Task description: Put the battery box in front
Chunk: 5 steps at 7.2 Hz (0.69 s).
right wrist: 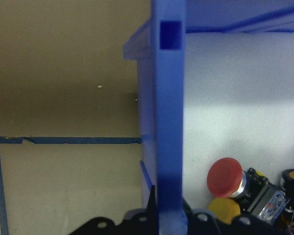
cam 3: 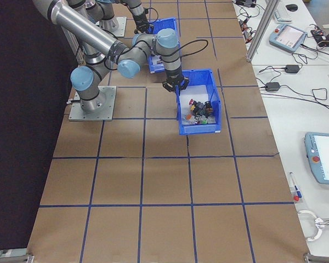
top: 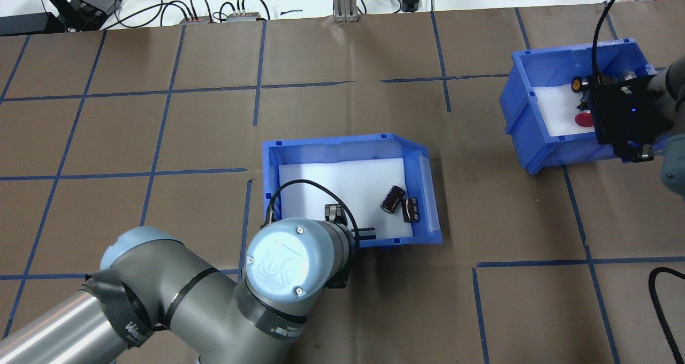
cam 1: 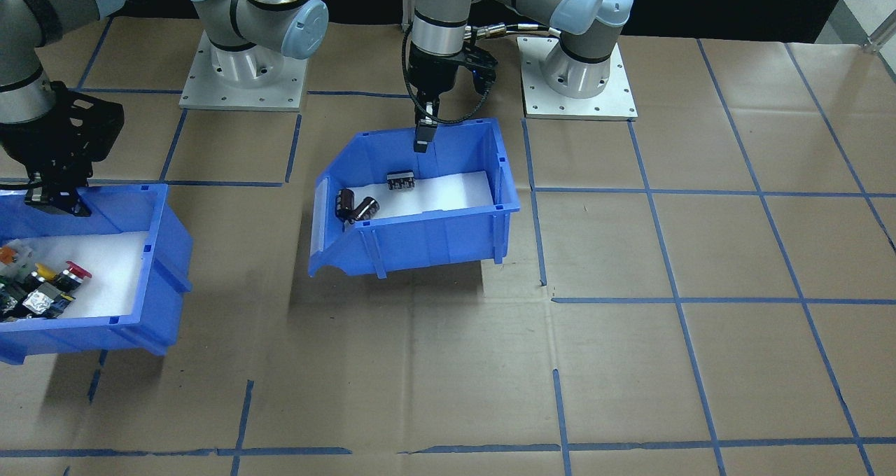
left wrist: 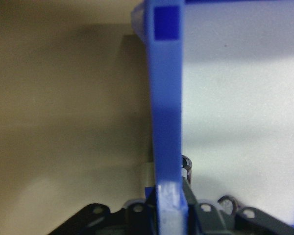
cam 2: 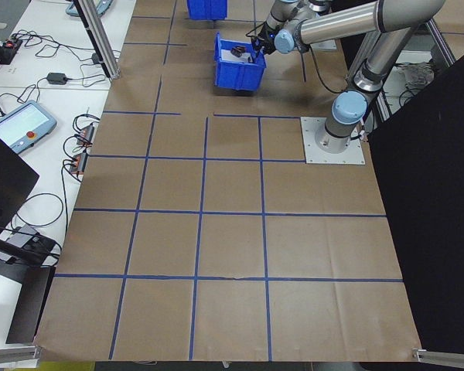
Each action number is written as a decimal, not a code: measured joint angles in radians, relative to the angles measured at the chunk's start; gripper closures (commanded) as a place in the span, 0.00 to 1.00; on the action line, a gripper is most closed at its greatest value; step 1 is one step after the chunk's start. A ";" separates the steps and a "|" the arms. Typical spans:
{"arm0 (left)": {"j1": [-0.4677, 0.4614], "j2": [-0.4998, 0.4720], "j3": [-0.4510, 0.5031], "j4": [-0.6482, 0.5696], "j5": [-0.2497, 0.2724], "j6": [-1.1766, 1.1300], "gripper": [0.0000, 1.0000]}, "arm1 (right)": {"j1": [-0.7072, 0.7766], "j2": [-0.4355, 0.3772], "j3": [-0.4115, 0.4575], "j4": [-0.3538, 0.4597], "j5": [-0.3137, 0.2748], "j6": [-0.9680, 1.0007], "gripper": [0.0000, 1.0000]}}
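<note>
Battery box (cam 1: 427, 234): a blue plastic bin with a white liner (cam 1: 448, 189) is set near the table's middle, in front of the two arm bases; its sloped low side faces the robot's right.
Cells (cam 1: 355, 206): three dark cylindrical cells are seen on the liner, two touching at the low side and one (cam 1: 401, 180) lying apart, nearer the robot-side wall.
Left gripper (cam 1: 422, 140): the robot-side wall of the battery box is straddled, one finger inside and one outside; in the left wrist view the wall (left wrist: 165, 98) is clamped between the jaws.
Right gripper (cam 1: 56, 196): the robot-side wall of the switch bin (cam 1: 91, 308) is straddled; in the right wrist view that wall (right wrist: 169, 122) is gripped between the jaws.
Switch bin contents: red (right wrist: 226, 177), yellow and orange push-button switches are piled on white foam.
Table (cam 1: 630, 364): brown paper is marked with blue tape grid lines.
Operator benches: pendants and cables are seen beyond the far table edge.
</note>
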 measured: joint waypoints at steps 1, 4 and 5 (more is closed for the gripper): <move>0.093 0.012 0.001 -0.002 -0.021 0.089 1.00 | 0.000 -0.007 0.005 0.001 -0.001 -0.002 1.00; 0.369 -0.030 0.081 -0.014 -0.139 0.350 1.00 | 0.000 -0.012 0.015 0.006 -0.001 -0.002 1.00; 0.410 -0.086 0.150 -0.025 -0.157 0.401 1.00 | 0.000 -0.012 0.017 0.014 -0.002 -0.002 1.00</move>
